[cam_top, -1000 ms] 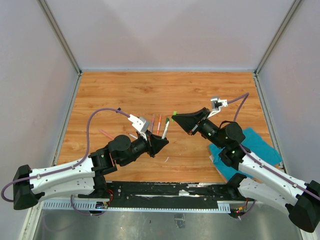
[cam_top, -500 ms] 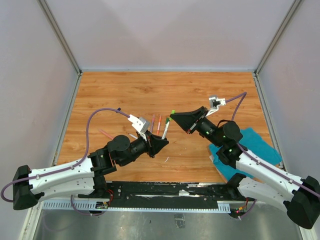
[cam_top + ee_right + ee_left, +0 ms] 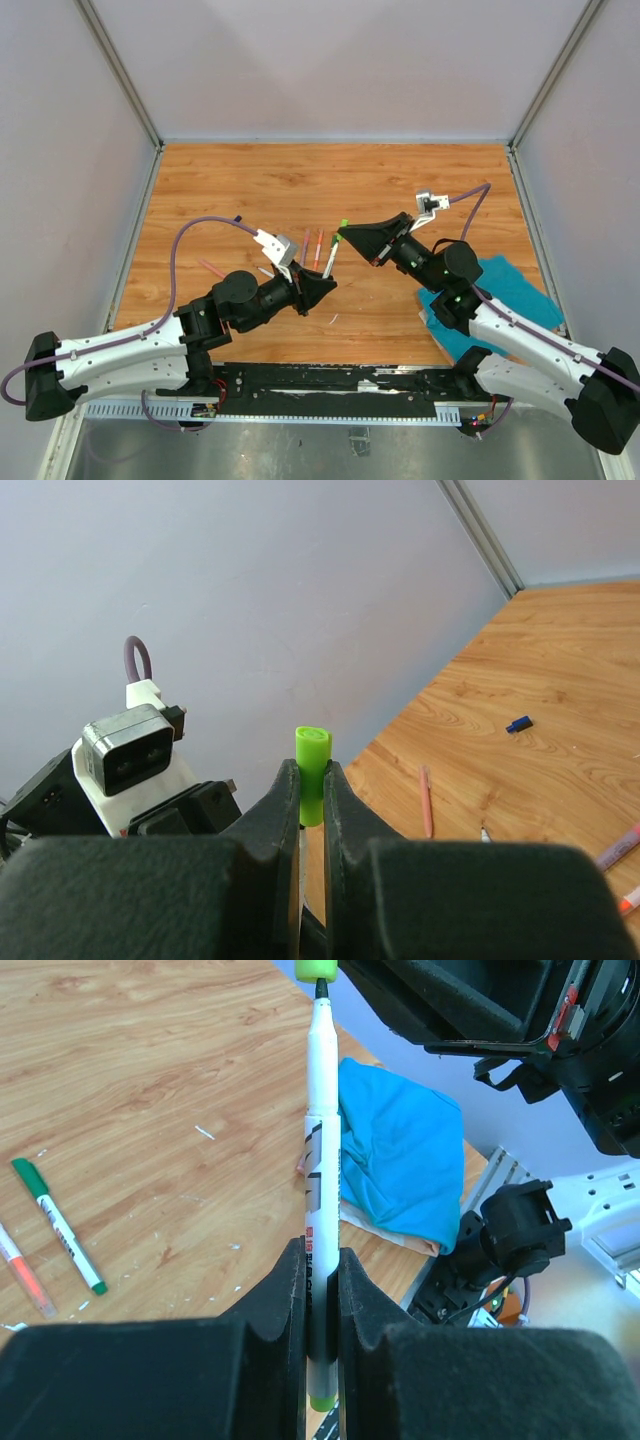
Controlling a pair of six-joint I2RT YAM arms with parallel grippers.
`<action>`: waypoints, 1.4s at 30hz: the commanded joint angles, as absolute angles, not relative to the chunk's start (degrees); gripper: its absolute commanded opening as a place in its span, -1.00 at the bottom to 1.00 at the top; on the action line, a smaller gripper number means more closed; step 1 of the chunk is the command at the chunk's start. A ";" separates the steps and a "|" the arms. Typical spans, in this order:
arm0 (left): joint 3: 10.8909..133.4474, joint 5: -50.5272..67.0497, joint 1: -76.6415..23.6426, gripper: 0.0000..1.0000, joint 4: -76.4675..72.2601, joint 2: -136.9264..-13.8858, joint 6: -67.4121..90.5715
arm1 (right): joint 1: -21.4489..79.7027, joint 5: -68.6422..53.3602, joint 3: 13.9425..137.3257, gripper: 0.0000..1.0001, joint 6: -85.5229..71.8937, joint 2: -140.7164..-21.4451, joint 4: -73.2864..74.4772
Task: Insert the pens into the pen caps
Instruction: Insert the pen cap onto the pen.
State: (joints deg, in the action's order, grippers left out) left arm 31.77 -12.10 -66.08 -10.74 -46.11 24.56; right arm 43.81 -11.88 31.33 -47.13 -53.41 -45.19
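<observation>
Left gripper [image 3: 320, 1265] clamped on lime pen [image 3: 322, 1110], raised above table [image 3: 250, 190]. Right gripper [image 3: 312, 780] pinched shut on lime cap [image 3: 313, 748]. Pen tip at cap mouth, not seated. Dark green pen [image 3: 58, 1222] on table looks capped, hard to confirm. Blue cap [image 3: 518, 724] lies loose, so more pairs left. Since a second ago: right gripper and lime cap edged left toward pen; left gripper barely moved.
</observation>
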 commanded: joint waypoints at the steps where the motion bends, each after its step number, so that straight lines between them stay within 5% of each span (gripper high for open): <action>1: 31.43 -12.08 -66.56 -0.99 -13.01 -45.01 23.73 | 42.98 -12.13 32.03 -0.99 -48.13 -53.84 -46.93; 33: 32.08 -15.88 -66.56 -0.99 -15.32 -44.99 24.18 | 43.23 -20.89 28.03 -0.97 -56.62 -57.89 -56.07; 42: 32.43 -16.07 -66.58 -0.99 -15.50 -44.94 24.04 | 44.57 -23.29 26.99 -0.77 -55.77 -58.79 -55.95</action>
State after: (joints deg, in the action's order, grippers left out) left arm 31.38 -14.33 -66.19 -11.94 -45.58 24.51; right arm 43.72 -19.73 28.82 -55.75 -58.52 -53.45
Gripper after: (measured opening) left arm 0.121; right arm 0.083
